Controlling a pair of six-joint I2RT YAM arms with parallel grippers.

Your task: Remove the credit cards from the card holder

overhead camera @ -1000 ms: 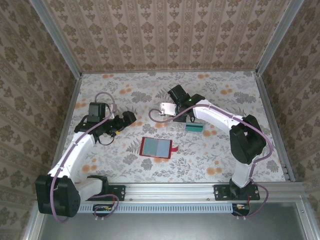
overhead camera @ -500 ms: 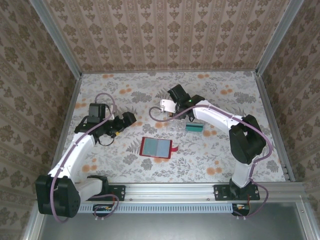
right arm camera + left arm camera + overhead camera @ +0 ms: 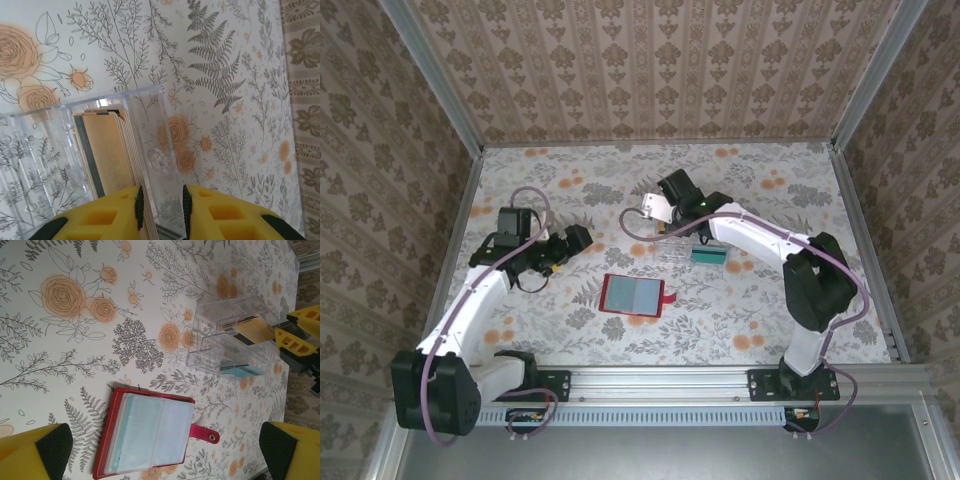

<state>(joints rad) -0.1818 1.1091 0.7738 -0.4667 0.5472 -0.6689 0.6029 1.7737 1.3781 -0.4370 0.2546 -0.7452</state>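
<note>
Red card holder [image 3: 633, 295] is laid open and flat on the floral table [image 3: 570, 180], just toward 6 o'clock from table centre in the top view. The grey-blue lining is turned up and the little red tab [image 3: 669, 298] sticks out at the holder's 3 o'clock. Neither arm touches it.

A clear acrylic box [image 3: 678, 247] is placed at 1 o'clock of the holder, near but apart from it. A teal card [image 3: 708, 256] is seen at the box's 3 o'clock end. In the left wrist view a tan-gold card [image 3: 252, 331] is stood on edge in the other compartment. In the right wrist view several tan-gold cards [image 3: 107, 150] are stacked upright against a clear divider wall [image 3: 150, 130].

The right gripper [image 3: 161, 197] is held over the box, at 12 o'clock of the holder. Its yellow fingers [image 3: 215, 215] are parted only a little, with the divider wall seen in the narrow gap. Whether the pads touch the wall or the cards cannot be told.

The left gripper [image 3: 576, 239] is held at 10 o'clock of the holder, well apart from it, above bare cloth. Its fingers are spread wide, one at each lower corner of the left wrist view, with the holder seen between them.
</note>
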